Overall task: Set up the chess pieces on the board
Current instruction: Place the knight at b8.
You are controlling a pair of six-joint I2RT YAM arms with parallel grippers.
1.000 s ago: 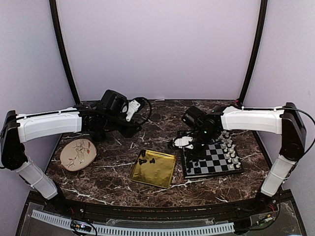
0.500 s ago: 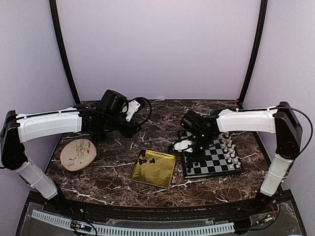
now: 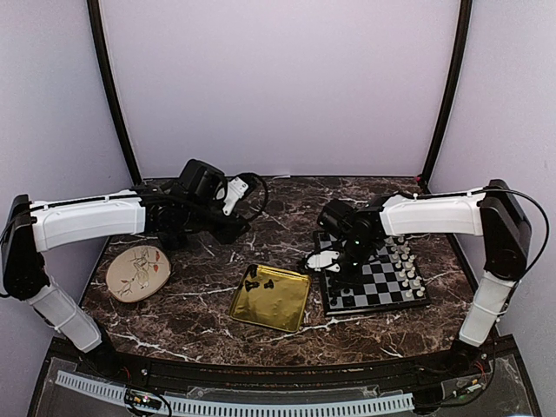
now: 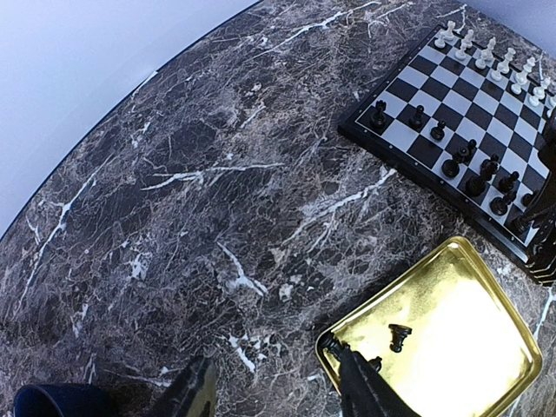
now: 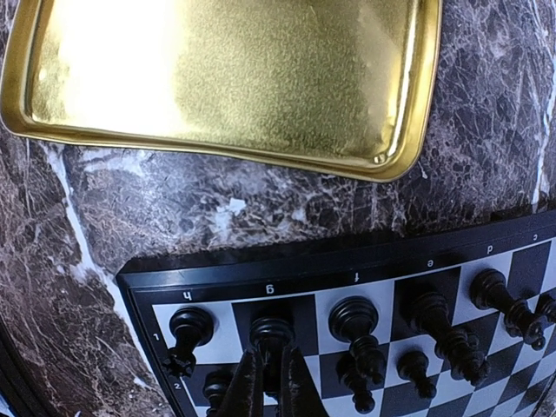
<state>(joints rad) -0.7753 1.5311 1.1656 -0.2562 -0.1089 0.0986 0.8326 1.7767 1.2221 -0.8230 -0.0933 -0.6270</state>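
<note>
Shifted slightly leftward, the right gripper (image 5: 268, 382) stands over the board (image 3: 382, 282) at the edge row nearest the gold tray (image 5: 217, 69), fingers pinching a black piece (image 5: 272, 333) there. The left gripper (image 4: 276, 360) hangs spread beside the tray, where three black pieces (image 4: 399, 335) lie.

The dark brown marble tabletop (image 3: 200, 308) has white veining, and the square metal tray (image 3: 282, 306) is plain gold. The checkerboard (image 3: 387, 282) is black-and-white squares with a dark rim. The round cream plate (image 3: 139, 271) has a pattern that looks floral, I think.

Marble table (image 3: 287, 217) — board (image 3: 382, 282), gold tray (image 3: 278, 304), plate (image 3: 139, 271)
</note>
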